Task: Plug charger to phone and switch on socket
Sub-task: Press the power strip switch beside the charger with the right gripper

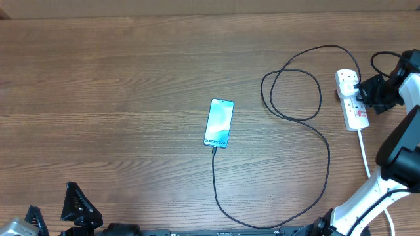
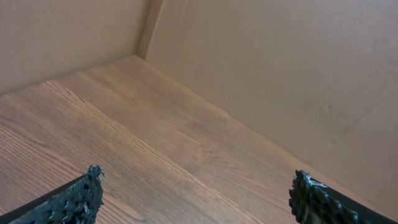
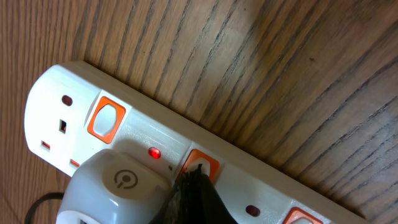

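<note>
The phone (image 1: 219, 122) lies face up mid-table with its blue-teal screen lit. The thin black charger cable (image 1: 328, 164) is plugged into its near end and loops right to the white socket strip (image 1: 357, 115). In the right wrist view a light-coloured plug head (image 3: 115, 183) sits in the strip (image 3: 273, 190), and a red light (image 3: 153, 152) glows beside it. My right gripper (image 3: 198, 169) is shut, its tip on an orange-framed switch. In the overhead view it (image 1: 361, 88) is over the strip. My left gripper (image 1: 56, 213) is open and empty at the near left edge.
The strip's thick white cord (image 1: 364, 151) runs toward the near right, beside the right arm. Cardboard-coloured walls (image 2: 280, 74) stand behind the table in the left wrist view. A second orange-framed switch (image 3: 106, 118) sits near the strip's end.
</note>
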